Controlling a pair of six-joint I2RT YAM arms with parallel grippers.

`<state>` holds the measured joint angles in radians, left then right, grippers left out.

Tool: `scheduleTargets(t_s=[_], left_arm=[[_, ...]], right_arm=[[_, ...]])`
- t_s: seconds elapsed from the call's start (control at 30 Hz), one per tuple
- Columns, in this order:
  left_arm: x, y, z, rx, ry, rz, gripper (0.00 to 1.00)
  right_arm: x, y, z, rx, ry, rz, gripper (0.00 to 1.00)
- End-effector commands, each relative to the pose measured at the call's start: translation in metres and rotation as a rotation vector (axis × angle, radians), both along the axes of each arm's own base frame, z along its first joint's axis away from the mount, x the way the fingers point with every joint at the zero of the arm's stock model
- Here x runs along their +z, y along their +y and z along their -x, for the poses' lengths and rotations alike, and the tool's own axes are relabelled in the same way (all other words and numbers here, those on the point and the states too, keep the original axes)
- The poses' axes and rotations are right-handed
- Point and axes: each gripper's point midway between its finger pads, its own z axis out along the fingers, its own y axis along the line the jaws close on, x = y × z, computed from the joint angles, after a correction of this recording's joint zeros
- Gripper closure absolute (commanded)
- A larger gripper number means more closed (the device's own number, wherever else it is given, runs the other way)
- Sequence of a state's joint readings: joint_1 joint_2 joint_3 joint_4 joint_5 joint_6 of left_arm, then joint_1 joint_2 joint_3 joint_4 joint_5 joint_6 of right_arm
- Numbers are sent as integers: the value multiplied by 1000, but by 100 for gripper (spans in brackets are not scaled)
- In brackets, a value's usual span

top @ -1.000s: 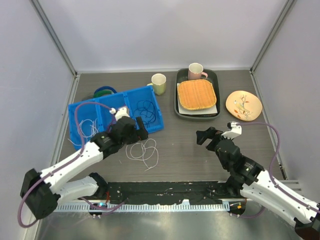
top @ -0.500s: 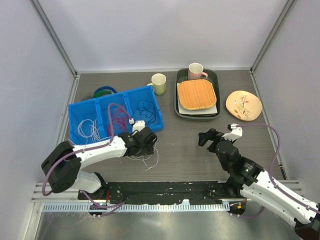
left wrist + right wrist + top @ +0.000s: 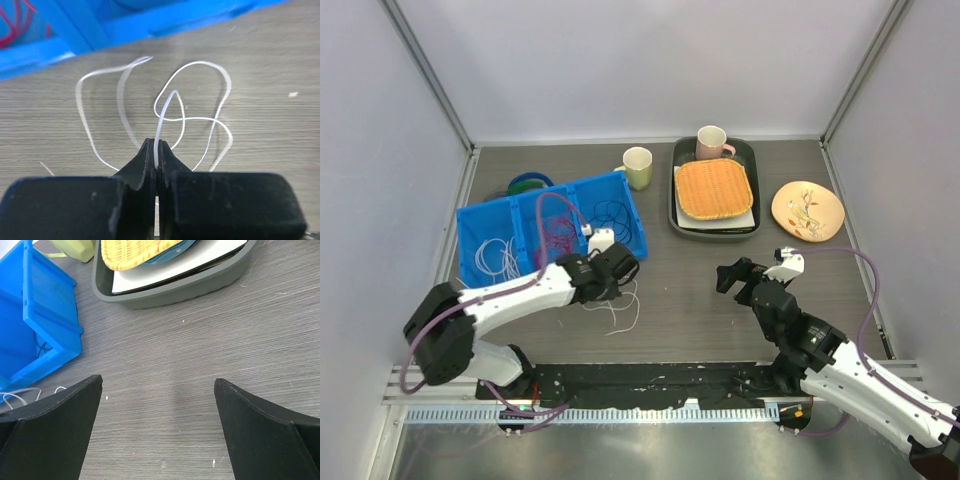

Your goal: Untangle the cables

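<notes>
A loose white cable (image 3: 200, 90) lies in loops on the table in front of the blue bin (image 3: 470, 215). My left gripper (image 3: 156, 150) is shut on one strand of it, which rises from between the jaws; from above the gripper (image 3: 612, 272) sits over the cable (image 3: 628, 308). The bin's compartments hold more cables: white (image 3: 500, 258), red (image 3: 558, 238) and dark blue (image 3: 615, 215). My right gripper (image 3: 157, 390) is open over bare table, well right of the cables, with nothing between its fingers; from above it (image 3: 735, 275) stands mid-right.
A green cup (image 3: 638, 167) stands behind the bin. A grey tray (image 3: 676, 200) holds a woven yellow mat (image 3: 714, 189) and a pink mug (image 3: 711, 143). A floral plate (image 3: 807, 210) lies at the right. A green-and-blue coiled band (image 3: 528, 183) sits behind the bin.
My left arm swung from the bin's edge down onto the loose white cable and its jaws went from open to shut on a strand. The right arm barely moved.
</notes>
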<state>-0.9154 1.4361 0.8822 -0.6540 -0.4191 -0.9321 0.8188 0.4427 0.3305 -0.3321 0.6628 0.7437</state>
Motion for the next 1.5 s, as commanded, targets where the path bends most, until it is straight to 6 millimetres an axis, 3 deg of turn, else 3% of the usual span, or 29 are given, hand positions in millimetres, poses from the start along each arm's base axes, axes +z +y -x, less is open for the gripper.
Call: scheduleTargets(t_s=[0.0,0.03,0.13,0.17,0.33,0.4,0.43,0.47,0.5,0.53,0.6,0.63,0.7,0.9,1.0,1.03,1.07,1.1,1.17,1.23,1.33,1.37,1.4,1.47], left_arm=[[97,14,-23,65,-262,107,100],[127,20,-27,95,-351,161,100],[177,31,-34,121,-499,238,100],[203,36,-33,134,-556,295,100],[286,64,-45,181,-776,276,100],[296,78,-55,211,-797,168,100],[317,84,-58,233,-823,173,100],[322,89,-63,247,-823,146,100],[322,103,-72,290,-812,95,100],[339,112,-76,318,-829,106,100],[346,134,-89,360,-819,98,100],[359,143,-91,383,-839,103,100],[365,166,-94,443,-847,56,100],[383,209,-99,583,-875,-28,100],[405,216,-102,595,-904,-12,100],[424,217,-99,590,-937,6,100],[425,216,-104,574,-925,-21,100],[446,219,-100,578,-965,-9,100],[453,220,-103,568,-960,-37,100],[476,223,-96,560,-1001,-33,100],[484,206,-95,461,-1013,41,100],[484,186,-99,362,-1009,115,100],[481,173,-99,298,-997,160,100],[479,142,-102,152,-977,260,99]], right_arm=[[9,0,-2,-15,-23,-35,0],[8,1,-2,-12,-23,-37,0],[9,1,-1,-9,-25,-39,0],[9,2,-1,-6,-24,-40,0],[11,2,-1,-3,-32,-47,0],[12,1,-1,-3,-35,-50,0],[12,1,0,-3,-37,-52,0],[12,1,0,-4,-37,-54,0],[13,1,0,-2,-39,-55,0],[13,1,0,-3,-40,-56,0],[13,0,1,-3,-42,-57,0],[13,-1,1,-4,-41,-54,0],[14,-2,1,-9,-46,-56,0],[16,-4,1,-16,-49,-52,0],[15,-6,1,-24,-49,-46,0],[15,-6,1,-26,-50,-47,0],[15,-7,1,-27,-49,-43,0],[14,-7,1,-27,-47,-40,0],[15,-6,1,-24,-48,-39,0],[17,-6,1,-19,-53,-37,0],[20,11,1,86,-84,-27,1],[22,20,1,140,-101,-29,2],[30,44,5,257,-130,-76,2],[30,64,10,380,-144,-56,4]])
